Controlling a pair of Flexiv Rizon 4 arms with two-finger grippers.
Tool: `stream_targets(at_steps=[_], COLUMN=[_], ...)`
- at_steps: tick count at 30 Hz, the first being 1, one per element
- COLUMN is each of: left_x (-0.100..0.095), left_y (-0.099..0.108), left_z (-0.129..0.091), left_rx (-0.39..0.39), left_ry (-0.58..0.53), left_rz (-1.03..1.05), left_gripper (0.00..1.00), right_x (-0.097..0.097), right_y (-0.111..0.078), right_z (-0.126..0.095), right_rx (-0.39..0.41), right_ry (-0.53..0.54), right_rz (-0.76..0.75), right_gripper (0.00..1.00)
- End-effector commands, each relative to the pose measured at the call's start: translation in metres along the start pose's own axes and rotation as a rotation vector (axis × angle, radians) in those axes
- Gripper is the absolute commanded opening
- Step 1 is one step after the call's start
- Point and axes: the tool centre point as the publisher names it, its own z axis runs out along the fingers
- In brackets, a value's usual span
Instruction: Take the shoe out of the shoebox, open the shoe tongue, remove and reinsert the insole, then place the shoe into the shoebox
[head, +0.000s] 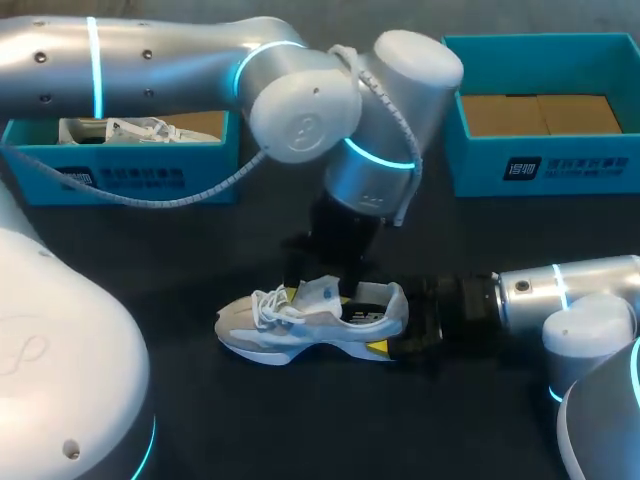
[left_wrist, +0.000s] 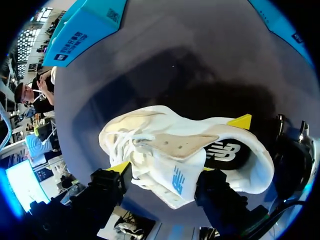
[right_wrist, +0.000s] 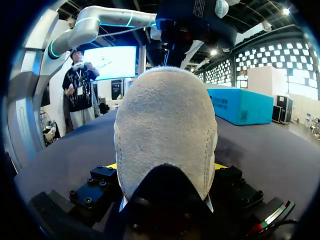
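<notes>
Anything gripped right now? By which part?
Right gripper clamps the shoe by its heel; left gripper appears to pinch the shoe's tongue from both sides.

Left shoebox (head: 120, 178) and right shoebox (head: 568, 168) each front-printed in black, too small to read, logo marks on shoe tongue (left_wrist: 177, 180) and insole (left_wrist: 223, 151)

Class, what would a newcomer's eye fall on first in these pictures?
A white shoe stands mid-table, its heel clamped by the right tool while the left tool sits over its lifted tongue. Behind, the teal left shoebox holds another white shoe; the right shoebox shows only its cardboard floor.
</notes>
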Motion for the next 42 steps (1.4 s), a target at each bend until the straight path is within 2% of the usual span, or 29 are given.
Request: stream_targets(at_steps=[1, 3, 7, 9, 14, 19, 22, 27, 32, 38, 42], left_x=[-0.02, -0.022, -0.023, -0.023, -0.023, -0.034, -0.042, -0.058, -0.075, -0.099, -0.111], left_y=[0.005, 0.005, 0.005, 0.005, 0.005, 0.003, 0.002, 0.004, 0.007, -0.002, -0.007], left_z=[-0.003, -0.004, -0.004, -0.004, -0.004, -0.005, -0.005, -0.007, -0.004, 0.009, 0.021], left_rx=[0.015, 0.015, 0.01, 0.007, 0.006, -0.001, -0.006, -0.001, 0.008, -0.033, -0.049], left_ry=[0.104, 0.12, 0.143, 0.15, 0.183, 0.238, 0.278, 0.352, 0.476, 0.657, 0.713], left_rz=[0.004, 0.005, 0.009, 0.013, 0.014, 0.009, 0.007, 0.015, 0.034, 0.027, 0.033], left_gripper=[0.63, 0.62, 0.52, 0.53, 0.43, 0.25, 0.0, 0.0, 0.0, 0.0, 0.0], right_x=[0.001, 0.001, 0.001, 0.001, 0.001, 0.001, 0.001, 0.001, 0.001, 0.001, 0.001], right_y=[0.0, 0.0, 0.0, 0.0, 0.0, 0.0, 0.0, 0.0, 0.0, 0.0, 0.0], right_z=[0.002, 0.002, 0.002, 0.002, 0.002, 0.002, 0.002, 0.002, 0.002, 0.002, 0.002], right_rx=[0.004, 0.004, 0.004, 0.004, 0.004, 0.004, 0.004, 0.004, 0.004, 0.004, 0.004], right_ry=[-0.001, -0.001, -0.001, -0.001, -0.001, -0.001, -0.001, -0.001, -0.001, -0.001, -0.001], right_rz=[0.001, 0.001, 0.001, 0.001, 0.001, 0.001, 0.001, 0.001, 0.001, 0.001, 0.001], right_gripper=[0.0, 0.0, 0.0, 0.0, 0.0, 0.0, 0.0, 0.0, 0.0, 0.0, 0.0])
